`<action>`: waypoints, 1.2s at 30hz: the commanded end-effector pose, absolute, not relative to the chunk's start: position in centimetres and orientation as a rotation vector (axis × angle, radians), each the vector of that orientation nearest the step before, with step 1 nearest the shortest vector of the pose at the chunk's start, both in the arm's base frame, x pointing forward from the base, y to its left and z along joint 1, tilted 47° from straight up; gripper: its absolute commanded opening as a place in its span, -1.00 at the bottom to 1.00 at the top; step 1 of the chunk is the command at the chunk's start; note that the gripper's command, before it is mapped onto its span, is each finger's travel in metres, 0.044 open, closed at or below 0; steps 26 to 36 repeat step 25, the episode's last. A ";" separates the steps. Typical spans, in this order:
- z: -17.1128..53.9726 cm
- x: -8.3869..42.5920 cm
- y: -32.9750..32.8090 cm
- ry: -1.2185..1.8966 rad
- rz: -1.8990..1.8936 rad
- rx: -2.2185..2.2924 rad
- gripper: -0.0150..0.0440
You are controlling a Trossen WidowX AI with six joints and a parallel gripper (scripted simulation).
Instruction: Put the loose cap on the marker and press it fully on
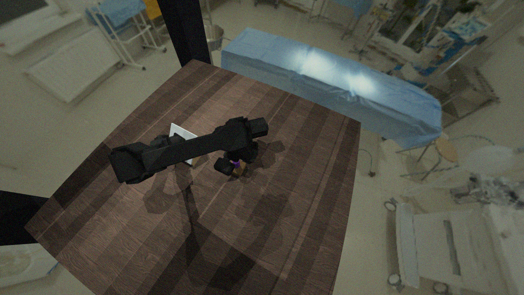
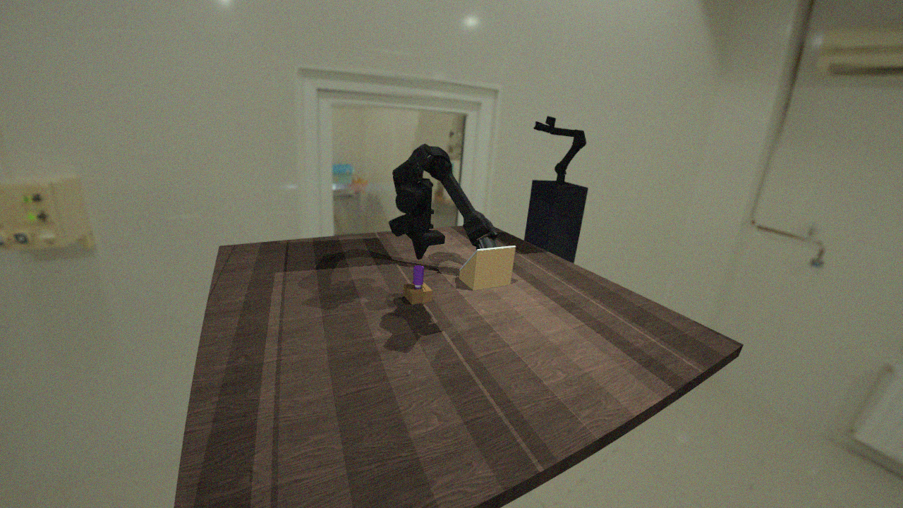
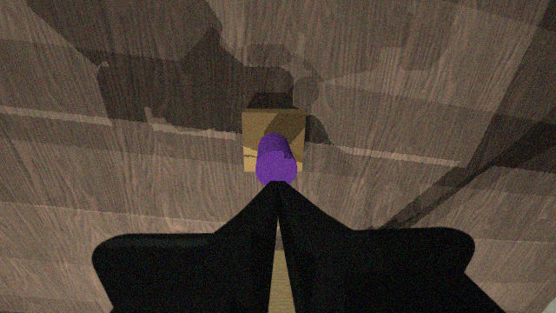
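The purple cap (image 1: 237, 164) (image 2: 418, 276) (image 3: 276, 163) sits upright on the marker, which stands in the small tan holder block (image 1: 240, 170) (image 2: 417, 296) (image 3: 253, 126). A thin pale band of the marker (image 2: 418, 287) shows between cap and block in the exterior view; the rest of the marker is hidden. I cannot tell whether the cap is fully seated. My gripper (image 2: 420, 256) (image 3: 277, 188) is shut and empty, pointing down, with its tips just above the cap's top in the exterior view. In the wrist view the tips overlap the cap's near edge.
A tan wedge-shaped box (image 2: 495, 268) with a white sloping face (image 1: 183, 132) stands beside my arm's base. The wooden table (image 1: 139, 234) (image 2: 353, 404) carries the arm's shadows. A second arm (image 2: 571, 151) stands on a black pedestal (image 2: 555, 217) beyond the table.
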State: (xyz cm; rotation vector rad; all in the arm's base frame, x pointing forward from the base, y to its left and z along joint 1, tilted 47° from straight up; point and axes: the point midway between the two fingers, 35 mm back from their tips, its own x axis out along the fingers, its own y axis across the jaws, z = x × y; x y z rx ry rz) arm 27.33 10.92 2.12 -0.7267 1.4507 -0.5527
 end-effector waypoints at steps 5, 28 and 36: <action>6.3 26.7 15.6 1.433 -0.537 -0.716 -0.49; 6.3 26.7 15.6 1.433 -0.537 -0.716 1.00; 6.3 26.7 15.6 1.433 -0.537 -0.716 1.00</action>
